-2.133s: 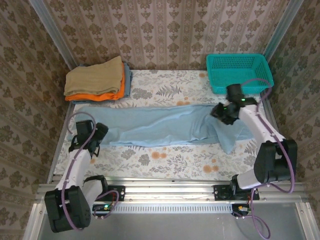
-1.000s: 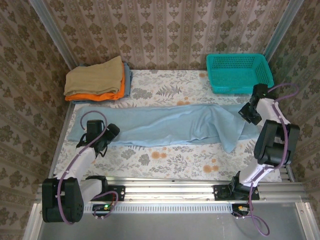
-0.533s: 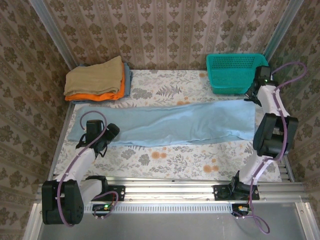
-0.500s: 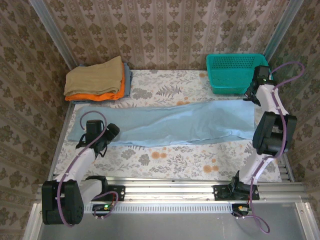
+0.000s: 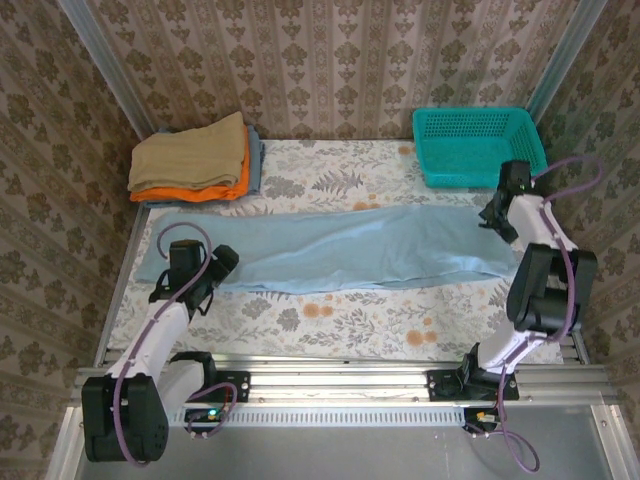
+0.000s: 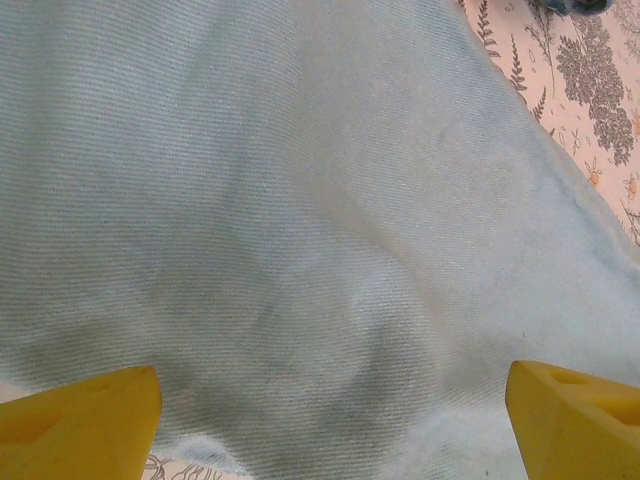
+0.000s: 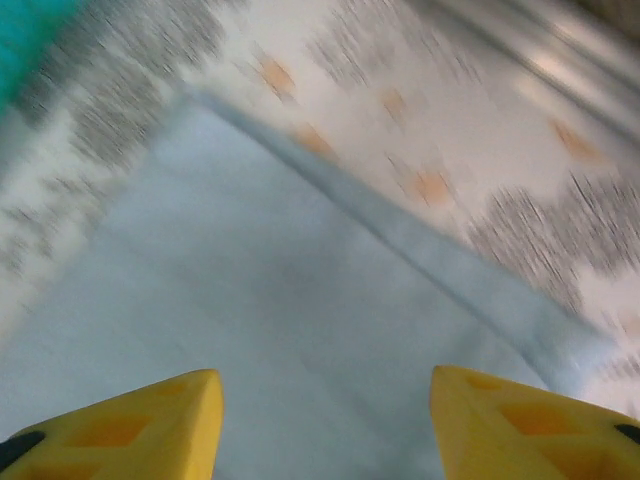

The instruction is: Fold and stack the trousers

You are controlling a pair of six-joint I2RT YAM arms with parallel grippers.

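- Where the left gripper (image 5: 208, 268) is held low, its yellow fingers (image 6: 85, 420) are seen spread wide with nothing clamped.
- Under and ahead of those fingertips, the pale blue trousers (image 6: 300, 200) are laid flat; a cloth edge is seen just beside the left finger.
- Well beyond the left fingers, a tan folded garment (image 5: 190, 150) is stacked on an orange folded garment (image 5: 205, 189).
- Between the two grippers, the trousers (image 5: 350, 250) are stretched as one long strip on the floral table (image 5: 330, 175).
- At the strip's right end, the right gripper (image 5: 497, 215) is found with its fingers (image 7: 140, 425) apart and nothing gripped; contact with the cloth cannot be told.
- Ahead of the right fingertips, a trouser corner (image 7: 280, 320) is seen, though blurred.
- Near and beyond the right fingers, a teal basket (image 5: 478, 145) is placed.
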